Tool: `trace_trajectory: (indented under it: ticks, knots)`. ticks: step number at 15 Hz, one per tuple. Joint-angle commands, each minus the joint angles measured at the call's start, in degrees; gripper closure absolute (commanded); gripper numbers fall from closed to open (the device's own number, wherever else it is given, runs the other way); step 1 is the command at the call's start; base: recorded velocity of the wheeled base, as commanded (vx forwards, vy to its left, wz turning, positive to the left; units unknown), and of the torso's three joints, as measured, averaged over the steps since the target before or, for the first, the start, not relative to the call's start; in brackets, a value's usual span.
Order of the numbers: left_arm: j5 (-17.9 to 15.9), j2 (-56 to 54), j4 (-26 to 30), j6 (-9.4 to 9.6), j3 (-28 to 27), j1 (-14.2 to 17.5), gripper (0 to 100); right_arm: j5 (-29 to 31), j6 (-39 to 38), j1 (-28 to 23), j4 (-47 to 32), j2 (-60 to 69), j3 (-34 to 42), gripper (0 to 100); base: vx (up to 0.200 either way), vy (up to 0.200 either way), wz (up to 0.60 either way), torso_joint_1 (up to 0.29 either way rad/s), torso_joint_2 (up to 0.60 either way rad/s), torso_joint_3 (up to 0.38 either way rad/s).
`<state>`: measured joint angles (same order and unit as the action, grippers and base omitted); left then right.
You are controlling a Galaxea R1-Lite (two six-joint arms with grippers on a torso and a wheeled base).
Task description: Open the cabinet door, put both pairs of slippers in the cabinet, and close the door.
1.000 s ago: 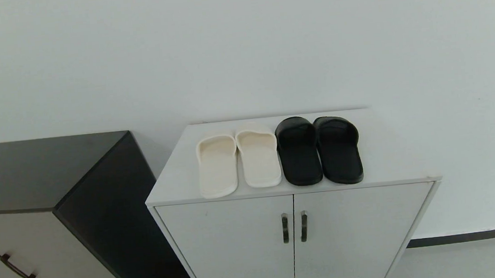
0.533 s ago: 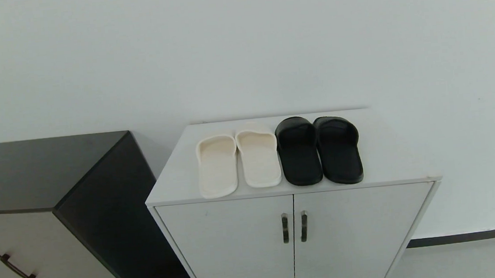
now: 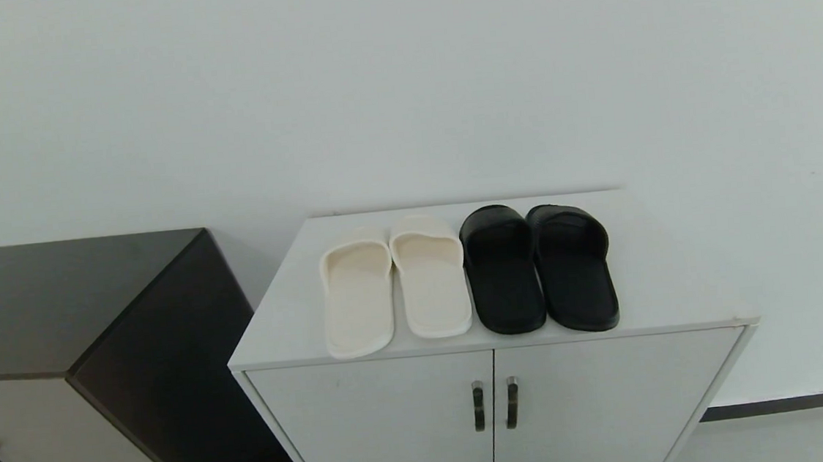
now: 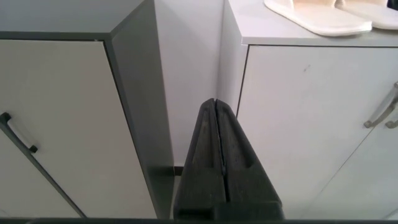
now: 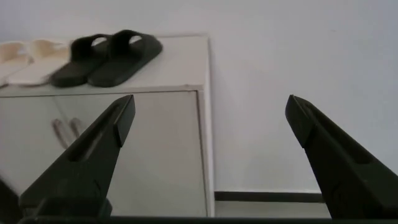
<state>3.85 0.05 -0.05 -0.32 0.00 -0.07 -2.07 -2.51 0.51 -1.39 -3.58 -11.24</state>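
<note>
White cabinet (image 3: 672, 276), both doors shut; neither pair of slippers is inside yet.

Risks, left to right:
- The dark cabinet (image 3: 79, 301) stands close against the left side. Left door (image 3: 383, 431) swung wide could strike it.
- Left jaws closed, fingers pressed flat together, low before the gap between the two cabinets. They must open before they can take the left handle (image 3: 478, 406); otherwise they just bump it.
- Cream slippers (image 3: 376, 300) sit at the left of the cabinet top, heels at the front edge, the leftmost closest to it. A jolt from a door pull could tip it off.
- The handles are just beside each other; the right handle (image 3: 512, 401) may get caught along with the left one.
- Black slippers (image 3: 525, 281) lie touching the cream pair, heels near the front edge. Lifting one could drag its neighbour.
- Right jaws spread wide, holding nothing, off the front right corner.

Change: the whole head view has shifted, so cabinet and slippers sit lower and a little larger. That is camera motion; the slippers keep the same arrangement and the doors remain shut.
</note>
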Motion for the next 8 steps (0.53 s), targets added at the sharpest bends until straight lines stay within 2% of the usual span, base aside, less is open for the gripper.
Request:
trace_trajectory:
  ticks: [1,3,5,7,8]
  knots:
    - [0.1,0.0,0.0,-0.03,0.0,0.0,100,-7.9,0.6,0.6,-6.4,-15.8,-9.8,0,0.0,0.0,0.0,0.0,0.0,0.0]
    - [0.1,0.0,0.0,-0.12,0.0,0.0,100,-13.7,0.8,1.1,-4.9,-25.4,-12.2,0,0.0,0.0,0.0,0.0,0.0,0.0]
    - [0.0,0.0,0.0,-0.12,0.0,0.0,100,-15.9,0.5,3.2,-2.6,-34.6,-15.5,0,0.0,0.0,0.0,0.0,0.0,0.0]
    - [0.0,0.0,0.0,-0.12,0.0,0.0,100,-14.3,0.5,9.2,4.7,-41.1,-16.6,0,0.0,0.0,0.0,0.0,0.0,0.0]
    - [0.0,0.0,0.0,-0.12,0.0,0.0,100,-10.7,0.3,13.3,6.3,-44.3,-18.2,0,0.0,0.0,0.0,0.0,0.0,0.0]
